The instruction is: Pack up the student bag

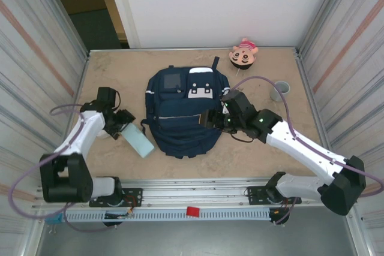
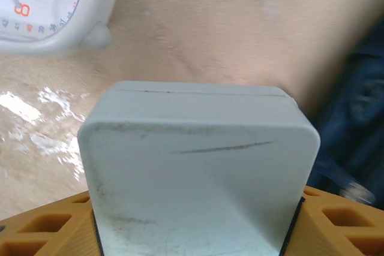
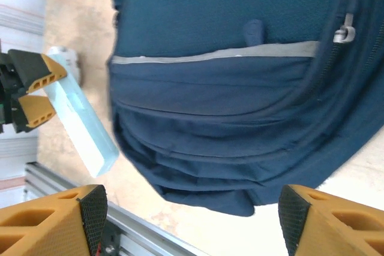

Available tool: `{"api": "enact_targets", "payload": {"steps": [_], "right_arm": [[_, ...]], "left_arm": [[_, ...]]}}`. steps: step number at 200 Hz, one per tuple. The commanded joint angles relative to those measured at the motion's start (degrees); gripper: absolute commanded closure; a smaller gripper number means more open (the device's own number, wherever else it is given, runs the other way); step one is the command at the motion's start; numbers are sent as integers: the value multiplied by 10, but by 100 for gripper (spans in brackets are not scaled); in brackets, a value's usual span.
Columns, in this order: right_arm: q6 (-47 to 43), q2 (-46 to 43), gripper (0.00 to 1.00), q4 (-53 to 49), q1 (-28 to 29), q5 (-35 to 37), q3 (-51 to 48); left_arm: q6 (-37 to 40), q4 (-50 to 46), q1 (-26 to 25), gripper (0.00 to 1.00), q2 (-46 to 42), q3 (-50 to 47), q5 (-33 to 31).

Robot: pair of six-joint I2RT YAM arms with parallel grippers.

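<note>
The only writing I can read is an orange 7 and 8 on the white round dial [image 2: 42, 4] at the left. Its small blue figures are too blurred to make out, and I see no readable label on the bag.

The large navy-blue fabric backpack with white and grey patches [image 1: 180, 115] lies flat in the middle of the tan surface [image 1: 120, 73], between the 2 arms, with its top toward the far wall.

The left fingers [image 2: 42, 229] are just left of the backpack without touching it. They are clamped on the sides of a pale blue-green rectangular box [image 2: 198, 166].

The right fingers [image 3: 48, 220] stand wide apart with nothing between them, above the backpack's front.
</note>
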Motion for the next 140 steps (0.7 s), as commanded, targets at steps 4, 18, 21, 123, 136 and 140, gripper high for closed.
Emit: {"api": "enact_targets", "payload": {"steps": [4, 18, 21, 123, 136, 140], "right_arm": [[24, -25, 24, 172, 20, -25, -56], [24, -11, 24, 229, 34, -39, -69], [22, -6, 24, 234, 38, -41, -68], [-56, 184, 23, 328, 139, -51, 14], [-63, 191, 24, 339, 138, -49, 21], [-66, 195, 24, 343, 138, -51, 24]], "left_arm": [[-77, -32, 4, 38, -70, 20, 67], [-116, -26, 4, 37, -94, 23, 107], [-125, -23, 4, 37, -98, 22, 114], [-355, 181, -3, 36, -164, -57, 250], [-362, 185, -4, 36, -165, -60, 256], [-364, 187, -6, 36, -165, -61, 255]]}}
